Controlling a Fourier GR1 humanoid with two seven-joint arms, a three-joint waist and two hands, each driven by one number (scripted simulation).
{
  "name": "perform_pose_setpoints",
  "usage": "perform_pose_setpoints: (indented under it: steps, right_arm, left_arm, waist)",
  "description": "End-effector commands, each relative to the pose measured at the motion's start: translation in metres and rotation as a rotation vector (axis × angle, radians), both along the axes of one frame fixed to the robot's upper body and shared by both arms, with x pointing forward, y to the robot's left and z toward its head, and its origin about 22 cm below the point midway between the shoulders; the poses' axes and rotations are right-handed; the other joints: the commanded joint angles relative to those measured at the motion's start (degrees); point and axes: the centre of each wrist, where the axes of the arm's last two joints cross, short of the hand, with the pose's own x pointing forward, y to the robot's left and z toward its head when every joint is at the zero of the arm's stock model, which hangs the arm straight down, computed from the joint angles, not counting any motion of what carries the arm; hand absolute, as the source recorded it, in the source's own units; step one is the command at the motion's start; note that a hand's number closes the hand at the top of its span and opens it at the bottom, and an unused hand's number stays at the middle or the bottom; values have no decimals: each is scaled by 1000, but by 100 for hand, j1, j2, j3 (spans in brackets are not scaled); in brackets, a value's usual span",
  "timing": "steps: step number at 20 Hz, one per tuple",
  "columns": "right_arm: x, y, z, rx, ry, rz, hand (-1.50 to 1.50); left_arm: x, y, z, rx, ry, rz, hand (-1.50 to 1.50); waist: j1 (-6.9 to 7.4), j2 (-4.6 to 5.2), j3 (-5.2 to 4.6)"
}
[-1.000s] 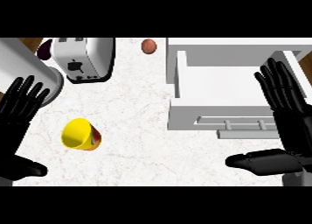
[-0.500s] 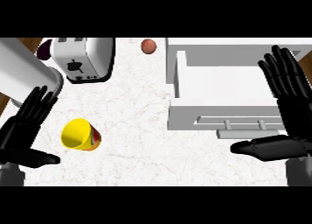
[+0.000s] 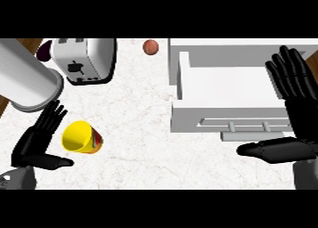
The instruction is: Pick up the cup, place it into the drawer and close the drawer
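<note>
Now the yellow plastic cup (image 3: 79,136) stands upright on the white speckled table (image 3: 135,116), just beside the left hand (image 3: 33,149), whose fingers (image 3: 48,124) are straight and spread. It may tip over when they close; whether they touch it already is unclear.

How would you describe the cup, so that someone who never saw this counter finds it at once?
On the white counter, look at the left half, below the white toaster. The cup stands there upright, just beside the open left hand. It is the only bright yellow thing, unlike the small brown object at the far edge.
</note>
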Motion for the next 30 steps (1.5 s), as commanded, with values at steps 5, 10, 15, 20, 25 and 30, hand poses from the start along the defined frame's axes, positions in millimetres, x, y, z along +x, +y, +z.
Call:
perform_pose_setpoints:
  steps: [5,10,15,20,25,30]
  right_arm:
    - [19,-14,29,8,-18,3,-150]
    - [7,-4,7,9,-4,11,-150]
    - [18,-6,15,-1,-13,8,-150]
    - [11,3,20,5,9,21,-150]
    - [12,10,25,-10,4,34,-150]
    - [16,-4,31,-4,-7,15,-150]
  left_arm:
    - [3,15,-37,11,17,13,-150]
    - [-17,18,-60,27,4,30,-150]
    - [1,12,-53,-1,-15,31,-150]
    - [-10,13,-61,-2,-38,32,-150]
    - [-3,-25,-74,3,-47,26,-150]
    - [10,-30,-68,-27,-80,3,-150]
  waist:
    - [-24,12,-5]
    - [-91,35,-15]
    - [-61,30,-11]
    - [-122,43,-22]
    - [-154,64,-30]
    - [-127,55,-24]
